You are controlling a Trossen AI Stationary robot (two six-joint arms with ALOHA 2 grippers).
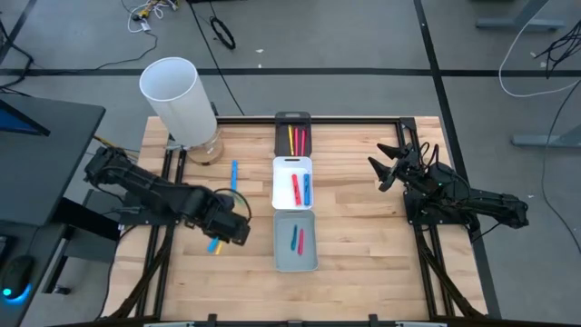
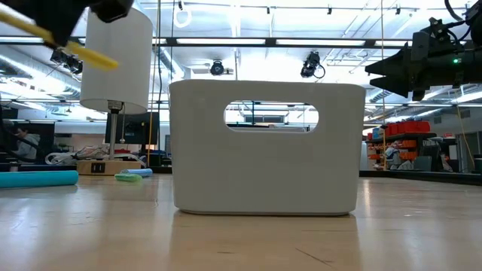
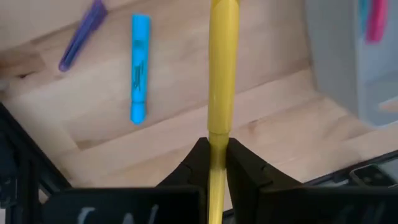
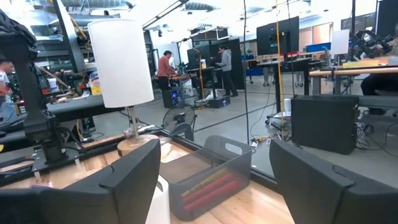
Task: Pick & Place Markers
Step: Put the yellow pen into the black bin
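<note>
A slender yellow marker (image 3: pixel 222 87) was clamped between the two dark fingers of the left gripper (image 3: pixel 214 163), lifted above the wooden table (image 1: pixel 363 227) to the left of the trays; its lower end ran out of the left wrist view, and in the high view only a short yellow tip showed past the gripper. On the table beneath lay a light blue marker (image 3: pixel 140 67) and a purple marker (image 3: pixel 83 34), the purple one cut off at the edge of that view. Red and blue markers lay in the white rectangular tray (image 1: pixel 292 163) and the grey rectangular tray (image 1: pixel 295 262); the black rectangular tray (image 1: pixel 292 119) held yellow and red ones, too small to count surely. The right gripper (image 4: pixel 211 180) hung with fingers wide apart and empty by the table's right edge. A tall white cylinder (image 1: pixel 177 98) stood at the far left corner.
</note>
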